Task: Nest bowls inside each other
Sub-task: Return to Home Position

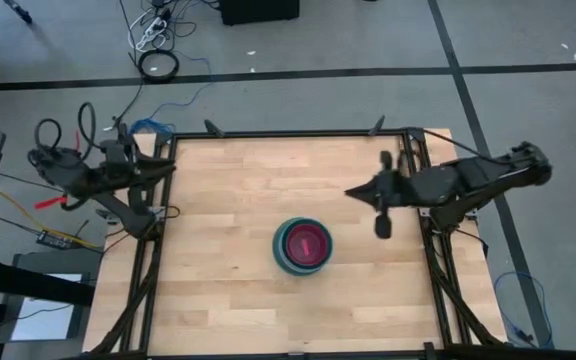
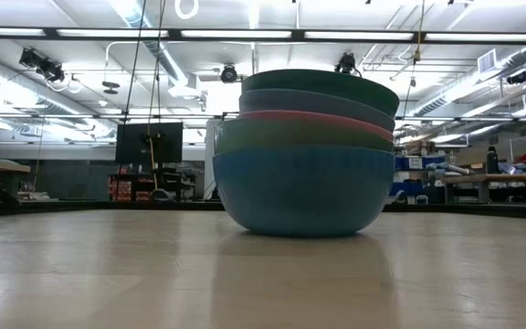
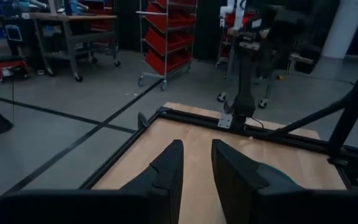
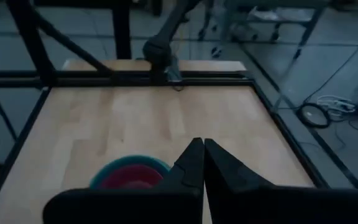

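The bowls stand nested in one stack [image 1: 303,246] near the middle of the wooden table [image 1: 228,190]. The outermost teal-blue bowl [image 2: 304,192] rests on its base. Green, pink and blue-grey rims and a dark teal rim [image 2: 322,82] show one above the other in the low view. From above, a magenta-red bowl [image 1: 307,241] lies innermost. My left gripper [image 3: 196,163] hovers open and empty over the table's left edge [image 1: 166,168]. My right gripper [image 4: 202,148] is shut and empty, raised to the right of the stack [image 1: 352,192]. The stack [image 4: 131,174] shows in the right wrist view too.
A black frame rail [image 1: 298,133] runs round the table. Bare wood lies on every side of the stack. Cables [image 1: 158,65] lie on the floor beyond the far edge. In the left wrist view the other arm [image 3: 244,68] rises at the table's opposite side.
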Available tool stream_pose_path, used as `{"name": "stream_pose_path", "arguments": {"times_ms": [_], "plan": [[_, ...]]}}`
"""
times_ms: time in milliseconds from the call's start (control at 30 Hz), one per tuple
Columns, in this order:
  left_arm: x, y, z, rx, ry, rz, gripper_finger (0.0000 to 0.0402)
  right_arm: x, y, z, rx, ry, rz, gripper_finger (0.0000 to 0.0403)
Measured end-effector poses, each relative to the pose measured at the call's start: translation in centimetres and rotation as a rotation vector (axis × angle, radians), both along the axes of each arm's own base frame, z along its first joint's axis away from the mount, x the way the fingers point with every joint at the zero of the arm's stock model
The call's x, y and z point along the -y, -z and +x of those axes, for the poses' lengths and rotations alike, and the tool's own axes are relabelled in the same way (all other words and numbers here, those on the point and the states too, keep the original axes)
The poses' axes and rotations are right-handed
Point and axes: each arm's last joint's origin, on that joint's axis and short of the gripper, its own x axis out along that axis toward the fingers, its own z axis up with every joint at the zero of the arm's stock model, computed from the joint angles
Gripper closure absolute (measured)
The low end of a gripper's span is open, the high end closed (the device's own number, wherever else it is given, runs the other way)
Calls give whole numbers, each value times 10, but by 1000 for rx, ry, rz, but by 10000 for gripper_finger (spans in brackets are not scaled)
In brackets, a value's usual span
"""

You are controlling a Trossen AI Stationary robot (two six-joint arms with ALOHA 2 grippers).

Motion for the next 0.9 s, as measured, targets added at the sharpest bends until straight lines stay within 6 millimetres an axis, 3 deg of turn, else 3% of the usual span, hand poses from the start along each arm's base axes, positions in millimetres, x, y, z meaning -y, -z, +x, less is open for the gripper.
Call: {"name": "stream_pose_path", "arguments": {"times_ms": [200,367,700,900], "plan": [[-8,23,-13,18,1,-1,310,16,48,-43,129,19,61,403],[-12,44,-19,68,1,-29,310,22,90,-61,183,23,95,403],[-6,97,-8,148,-22,-17,310,30,157,-64,235,66,110,403],[-1,124,0,164,-38,-16,310,35,182,-61,267,61,130,403]]}}
